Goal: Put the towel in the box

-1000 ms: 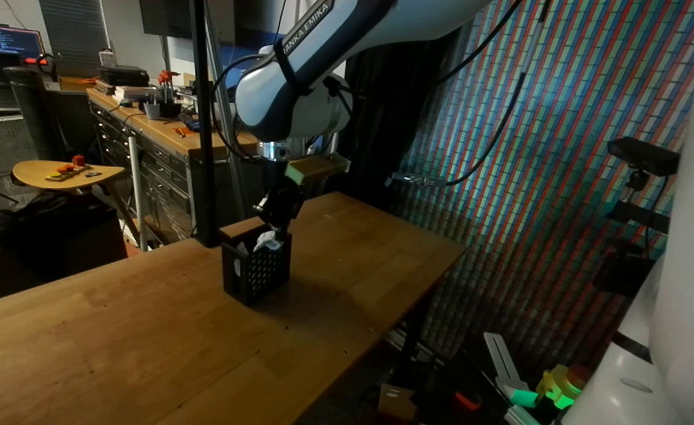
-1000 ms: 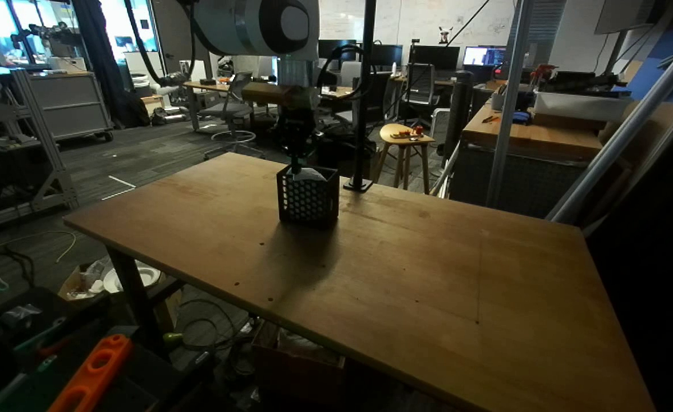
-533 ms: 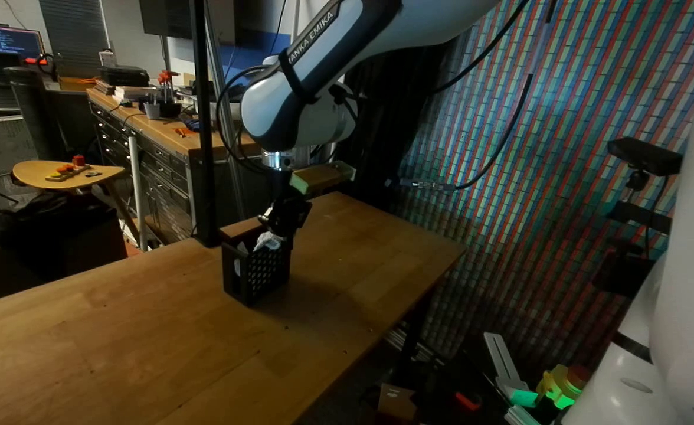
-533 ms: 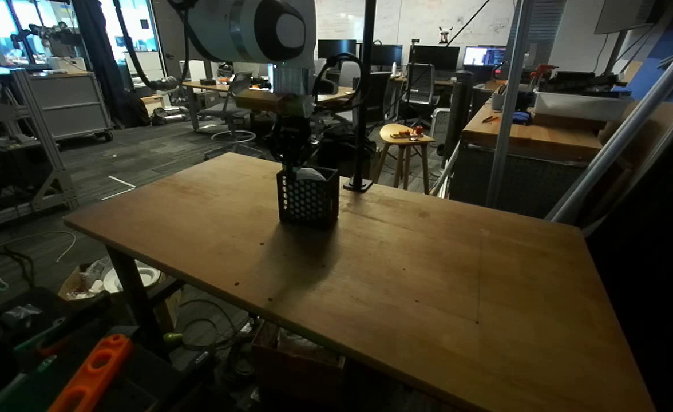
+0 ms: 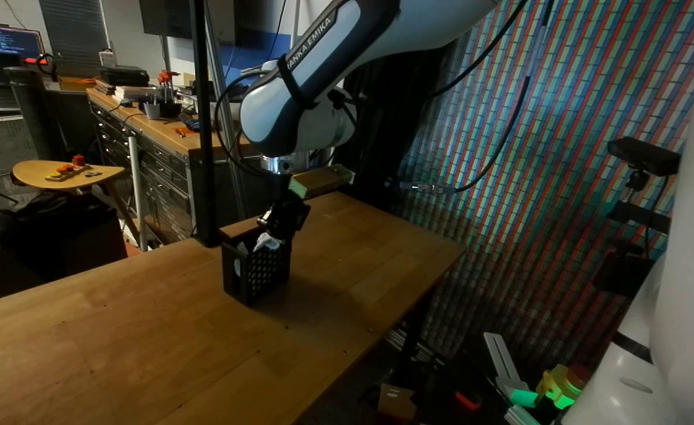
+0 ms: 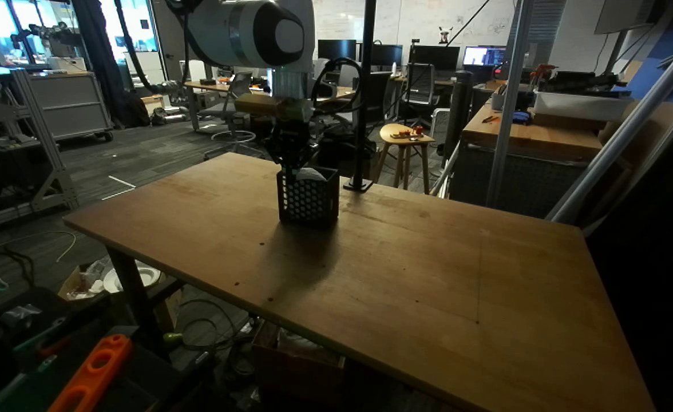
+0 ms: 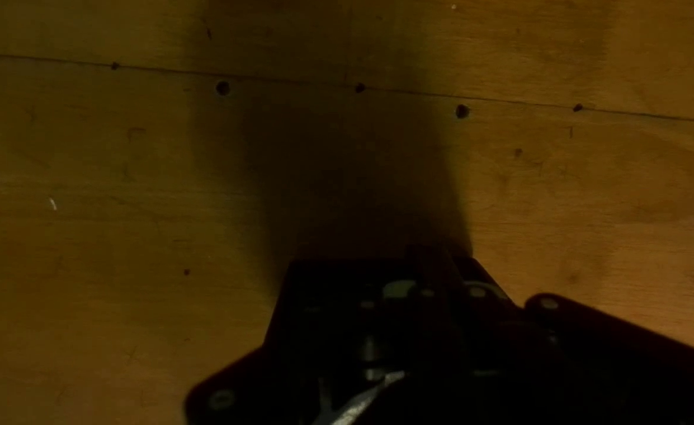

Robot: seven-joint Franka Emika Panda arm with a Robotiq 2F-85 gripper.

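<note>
Black post (image 6: 363, 109) mounted upright at worktop (image 6: 428, 274) edge, shown in both exterior views. In exterior view: wooden stool (image 5: 31, 177) seen toward nine o'clock, topped with small bright items (image 5: 66, 170); drawer cabinet (image 5: 167, 171) placed toward half past nine, topped with grey cup (image 5: 152, 111); striped multicoloured wall (image 5: 559, 118) pictured toward two. In exterior view: orange handle (image 6: 88, 380) seen toward eight; white plate (image 6: 151, 277) partly hidden by worktop leg (image 6: 139, 297), between eight and nine; monitors (image 6: 386, 54) lined up, twelve to one. Wrist view: worktop crossed by dark line (image 7: 58, 59) toward twelve.
</note>
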